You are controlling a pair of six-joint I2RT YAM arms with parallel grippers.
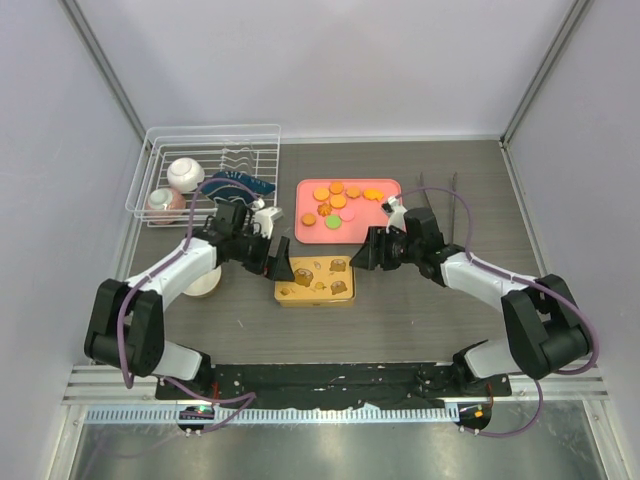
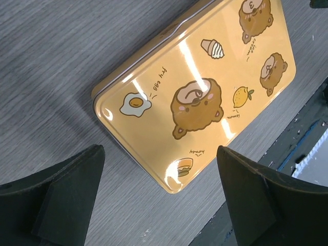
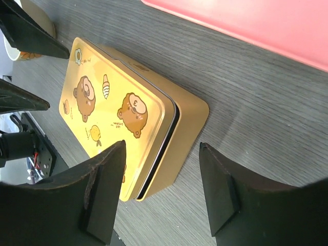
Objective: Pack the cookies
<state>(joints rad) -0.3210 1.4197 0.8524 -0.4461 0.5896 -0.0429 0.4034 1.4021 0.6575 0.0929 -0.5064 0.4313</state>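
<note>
The cookies [image 1: 340, 198], mostly orange with a green one [image 1: 346, 213], lie on a pink tray [image 1: 388, 227] at the back centre. The gold tin [image 1: 314, 283] with bear prints sits in front of the tray with its lid on. In the right wrist view the tin [image 3: 118, 110] shows a thin gap under the lid at its near corner. My left gripper [image 1: 278, 268] is open and empty just above the tin's left end [image 2: 195, 97]. My right gripper [image 1: 358, 256] is open and empty above the tin's right end, its fingers [image 3: 220, 189] straddling the corner.
A white wire dish rack [image 1: 152, 160] stands at the back left with two bowls [image 1: 185, 173] and a dark blue cloth [image 1: 240, 185]. A pale cup [image 1: 205, 285] sits under my left arm. The pink tray's edge [image 3: 246, 20] lies just beyond the tin.
</note>
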